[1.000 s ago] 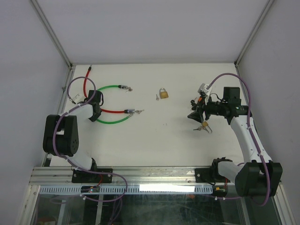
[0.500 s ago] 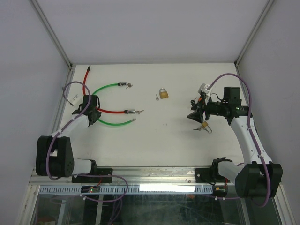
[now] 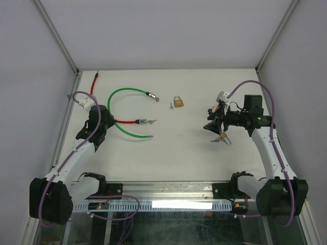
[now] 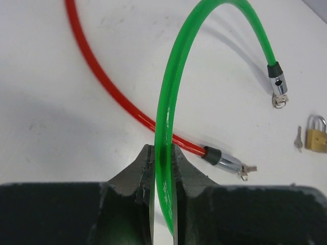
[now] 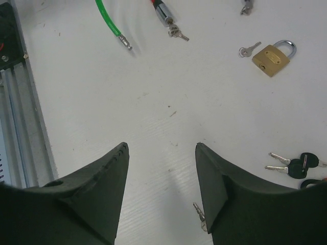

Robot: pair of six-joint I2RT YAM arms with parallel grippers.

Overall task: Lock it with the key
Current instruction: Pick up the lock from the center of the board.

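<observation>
Fingers [image 4: 135,176] of the left gripper [image 4: 162,171] pinch the green cable [image 4: 171,102] mid-loop, lifting and carrying it over the table. Right wrist view: right gripper [image 5: 161,148] gapes empty, padlock [image 5: 271,58] and key [image 5: 249,50] lying ahead. From above, padlock sits between both arms, untouched.

A white, lightly scuffed bench [image 3: 168,158] stood enclosed by plain pale walls [image 3: 168,30] on three sides under even light, with metal posts [image 3: 56,35] slanting at the back corners and an aluminium rail [image 3: 168,190] along the near edge.
</observation>
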